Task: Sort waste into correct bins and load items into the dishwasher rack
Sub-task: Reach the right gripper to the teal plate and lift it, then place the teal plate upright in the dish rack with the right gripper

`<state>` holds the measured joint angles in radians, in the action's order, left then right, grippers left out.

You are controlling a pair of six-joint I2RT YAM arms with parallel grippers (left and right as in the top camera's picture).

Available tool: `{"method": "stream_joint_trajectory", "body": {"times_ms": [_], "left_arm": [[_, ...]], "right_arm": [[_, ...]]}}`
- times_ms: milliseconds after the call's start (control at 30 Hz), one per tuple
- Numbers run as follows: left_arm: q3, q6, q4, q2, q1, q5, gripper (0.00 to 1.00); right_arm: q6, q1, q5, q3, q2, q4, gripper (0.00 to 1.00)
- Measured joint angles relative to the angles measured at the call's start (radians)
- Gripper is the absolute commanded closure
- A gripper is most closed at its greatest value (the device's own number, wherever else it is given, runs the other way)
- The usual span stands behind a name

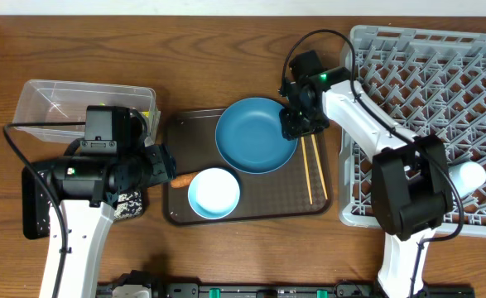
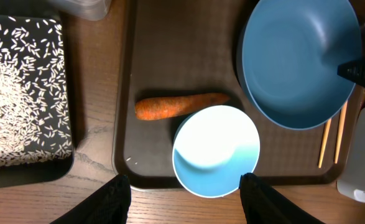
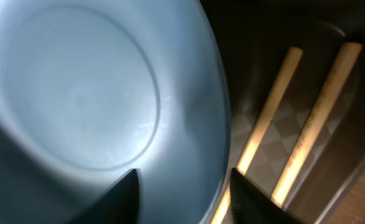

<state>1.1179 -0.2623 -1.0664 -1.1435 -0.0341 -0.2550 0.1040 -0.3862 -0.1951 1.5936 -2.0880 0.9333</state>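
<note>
A dark-blue plate (image 1: 255,135) lies at the back of the brown serving tray (image 1: 251,211). My right gripper (image 1: 296,124) straddles its right rim. In the right wrist view, one finger (image 3: 120,193) is over the plate (image 3: 89,93) and the other (image 3: 250,199) is outside the rim, with the jaws still apart. Two chopsticks (image 3: 269,118) lie just beyond. My left gripper (image 2: 185,199) is open and empty over the brown tray's left edge, to the left of the small light-blue bowl (image 2: 216,149). An orange carrot (image 2: 179,106) lies behind that bowl. Rice covers the black tray (image 2: 20,93).
The dishwasher rack (image 1: 429,124) fills the right side, with a white cup (image 1: 466,175) in it. A clear tub (image 1: 60,103) stands at the back left behind my left arm. The black tray (image 1: 131,205) sits partly under that arm.
</note>
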Motion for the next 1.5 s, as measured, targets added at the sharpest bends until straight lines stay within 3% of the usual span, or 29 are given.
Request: {"method": "stream_joint_trajectory", "body": {"times_ms": [33, 167, 600, 1067, 1500], "left_arm": [[0.000, 0.000, 0.000, 0.000, 0.000, 0.000, 0.41], [0.000, 0.000, 0.000, 0.000, 0.000, 0.000, 0.41], [0.000, 0.000, 0.000, -0.001, 0.000, 0.000, 0.41], [0.000, 0.000, -0.002, -0.001, 0.000, 0.000, 0.41], [0.000, 0.000, -0.026, -0.001, 0.000, 0.001, 0.40]], "right_arm": [[0.013, 0.000, 0.007, 0.000, -0.002, -0.003, 0.79], [0.061, 0.001, 0.028, 0.000, -0.014, -0.008, 0.99], [0.105, 0.024, 0.162, 0.085, -0.003, 0.039, 0.99], [-0.031, 0.086, 0.717, 0.198, 0.378, -0.068, 0.99], [-0.189, 0.229, 1.236, 0.200, 0.398, -0.273, 0.99]]}}
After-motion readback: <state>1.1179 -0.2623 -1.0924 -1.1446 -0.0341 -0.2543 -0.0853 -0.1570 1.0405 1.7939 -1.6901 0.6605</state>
